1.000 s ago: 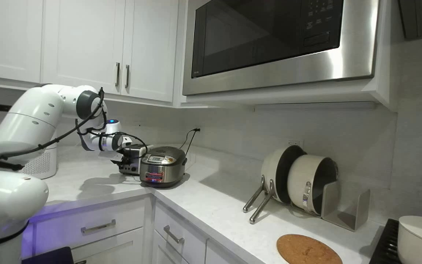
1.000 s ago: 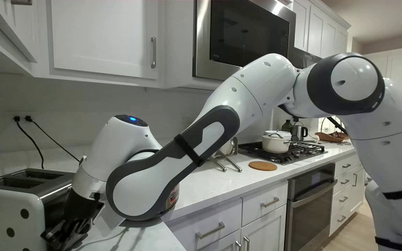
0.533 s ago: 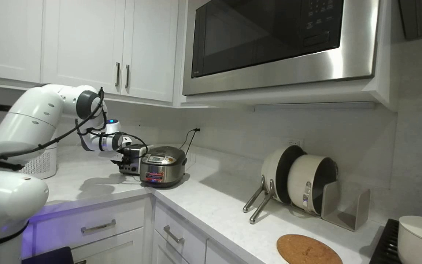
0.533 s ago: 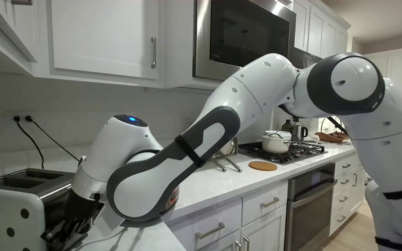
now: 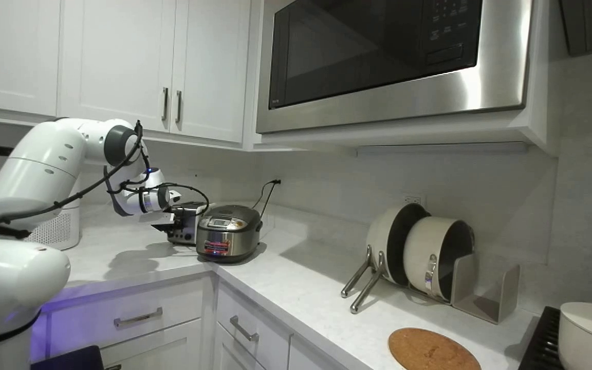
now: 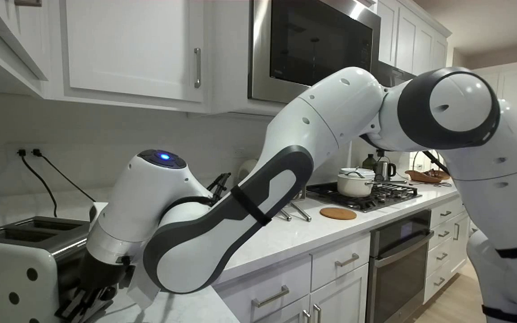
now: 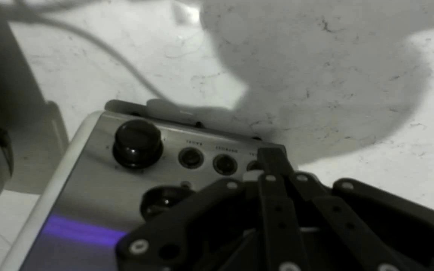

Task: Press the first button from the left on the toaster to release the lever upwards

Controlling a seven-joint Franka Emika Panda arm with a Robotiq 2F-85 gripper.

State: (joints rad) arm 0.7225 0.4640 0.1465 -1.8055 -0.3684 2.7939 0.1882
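The toaster (image 6: 11, 264) shows its white, black-dotted side and slotted top in an exterior view; its silver front (image 5: 182, 237) shows in the other view's frame beside the rice cooker. In the wrist view the toaster's panel (image 7: 96, 177) appears upside down, with a large black knob (image 7: 138, 143) and three small round buttons in a row. The end button (image 7: 254, 165), at the right there, is partly hidden by my fingertips. My gripper (image 7: 277, 160) is shut and empty, its tips at or just over that button; contact cannot be told. The gripper (image 6: 72, 309) is at the toaster's front.
A steel rice cooker (image 5: 228, 239) stands close beside the toaster. Upper cabinets (image 5: 116, 61) and a microwave (image 5: 378, 51) hang above the counter. Pans (image 5: 429, 257) stand in a rack, with a cork mat (image 5: 432, 349) and a white pot (image 5: 591, 334) beyond.
My wrist has tilted slightly, and the gripper has stayed in place at the toaster's front. The arm's forearm is slightly lower. The toaster has not visibly moved.
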